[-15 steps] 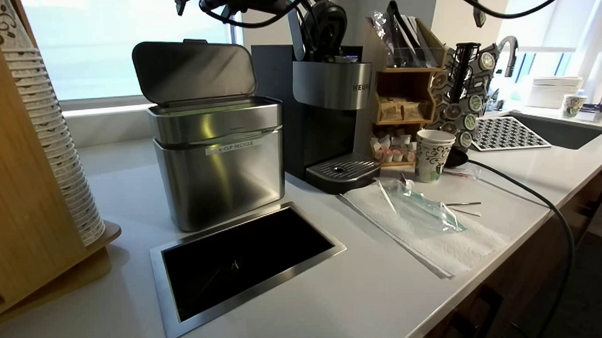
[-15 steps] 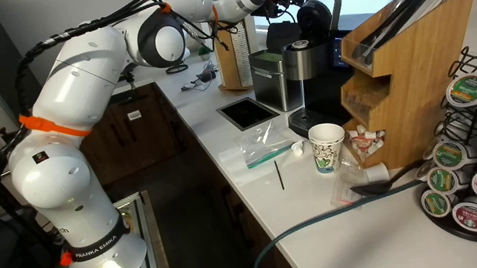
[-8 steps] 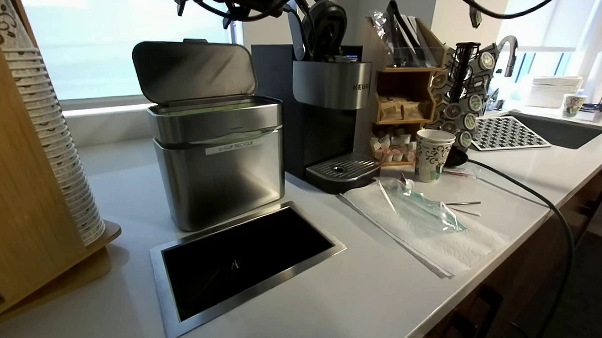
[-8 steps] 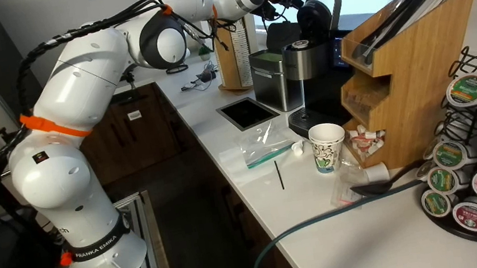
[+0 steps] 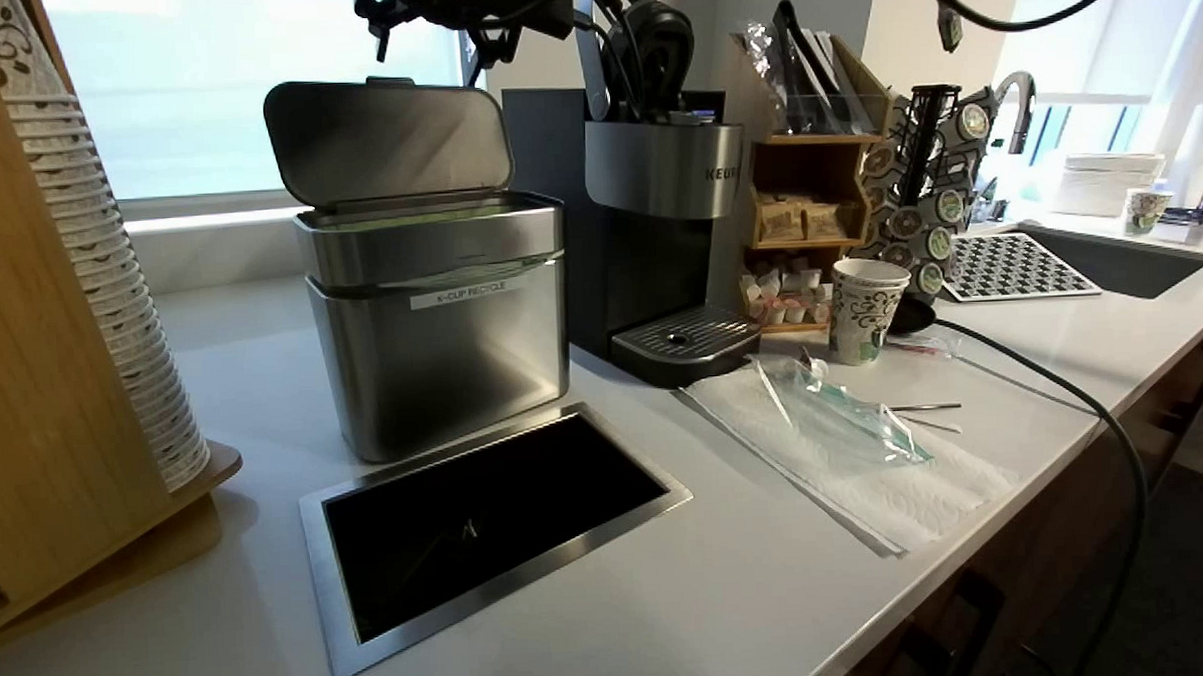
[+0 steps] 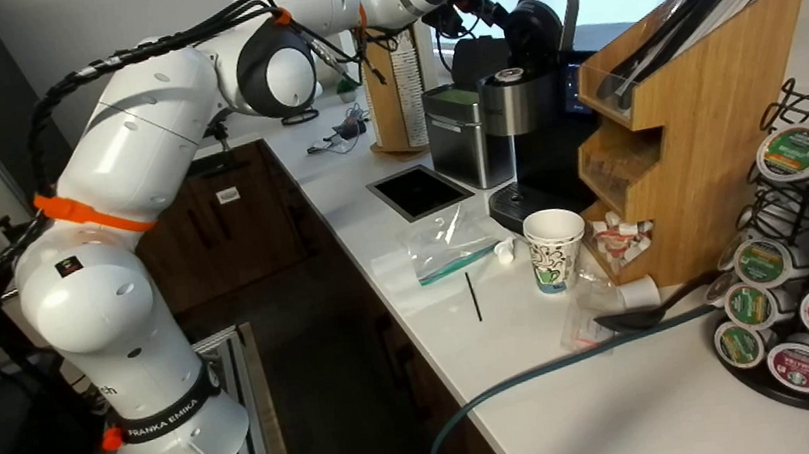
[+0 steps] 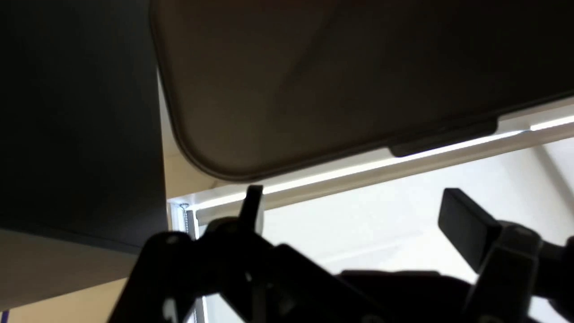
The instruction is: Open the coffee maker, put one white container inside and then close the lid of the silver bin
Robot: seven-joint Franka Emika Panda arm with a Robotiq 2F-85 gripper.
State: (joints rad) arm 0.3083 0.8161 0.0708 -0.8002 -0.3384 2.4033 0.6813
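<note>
Grey, the lid (image 5: 390, 145) stands raised on the silver bin (image 5: 447, 358), left of the coffee maker (image 5: 656, 176); your gripper (image 7: 354, 210) hangs nearby, spread and empty, probably to swing that lid down.

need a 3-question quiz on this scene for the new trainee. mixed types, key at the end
1. Multiple choice: how does the lid of the silver bin stand?
a) shut
b) raised open
c) missing

2. True or false, about the gripper: it is shut on the lid.

3. Short answer: the coffee maker has its top raised. Which step of the task looks left, and why?

Key:
1. b
2. False; its jaws are apart with nothing between them.
3. Most likely closing the lid: what looks like a pod already sits in the coffee maker, while the bin is open.
</note>
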